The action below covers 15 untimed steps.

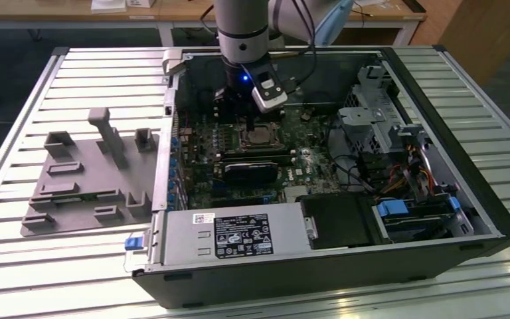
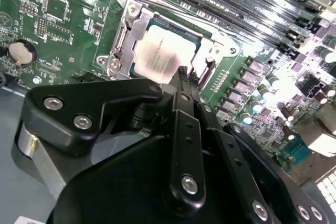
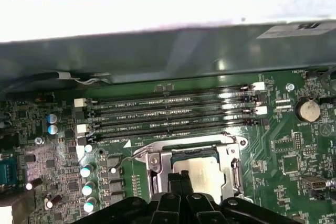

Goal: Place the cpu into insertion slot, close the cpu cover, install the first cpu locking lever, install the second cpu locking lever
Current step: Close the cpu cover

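Sitting in the insertion slot (image 3: 193,155) on the green motherboard (image 2: 63,24), the cpu (image 2: 160,56) shows its silver top through the cut-out of the cpu cover (image 2: 137,24), which lies flat around it. The gripper (image 2: 181,74) hangs over the chip's left edge with its jaws pressed together on nothing; whether they touch it cannot be told. Long memory slots (image 3: 173,111) run beside the socket, inside the open computer case (image 1: 432,219) on the slatted worktop (image 1: 104,73).
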{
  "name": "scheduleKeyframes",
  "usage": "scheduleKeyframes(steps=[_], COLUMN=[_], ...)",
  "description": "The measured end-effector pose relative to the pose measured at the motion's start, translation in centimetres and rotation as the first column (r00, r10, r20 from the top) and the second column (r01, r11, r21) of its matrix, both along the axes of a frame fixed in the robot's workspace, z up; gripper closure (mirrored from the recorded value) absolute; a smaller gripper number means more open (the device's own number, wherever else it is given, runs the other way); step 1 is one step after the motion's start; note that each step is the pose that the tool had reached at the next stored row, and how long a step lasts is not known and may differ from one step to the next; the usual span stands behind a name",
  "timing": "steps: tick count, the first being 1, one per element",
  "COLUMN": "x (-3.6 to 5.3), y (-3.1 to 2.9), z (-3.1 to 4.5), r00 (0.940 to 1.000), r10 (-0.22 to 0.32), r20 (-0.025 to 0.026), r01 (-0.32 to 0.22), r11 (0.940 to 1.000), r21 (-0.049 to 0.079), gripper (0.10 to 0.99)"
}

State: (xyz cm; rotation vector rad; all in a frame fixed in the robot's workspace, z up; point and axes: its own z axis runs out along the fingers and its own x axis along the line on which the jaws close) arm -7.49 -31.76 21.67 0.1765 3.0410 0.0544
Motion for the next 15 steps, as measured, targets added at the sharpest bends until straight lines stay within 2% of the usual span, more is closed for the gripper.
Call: scheduleKeyframes(steps=[2, 5, 6, 10, 15], x=[0.00, 0.00, 0.00, 0.02, 0.99], y=[0.00, 0.00, 0.00, 0.00, 0.00], z=[0.00, 0.00, 0.00, 0.00, 0.00], r00=[1.0000, 1.0000, 1.0000, 1.0000, 1.0000], r10=[0.000, 0.000, 0.000, 0.000, 0.000], r20=[-0.0001, -0.0001, 0.0000, -0.0001, -0.0011], r01=[0.000, 0.000, 0.000, 0.000, 0.000], r11=[1.0000, 0.9996, 0.9995, 0.9995, 0.9995], r21=[-0.009, -0.029, -0.032, -0.032, -0.032], gripper=[0.984, 0.984, 0.984, 0.984, 0.984])
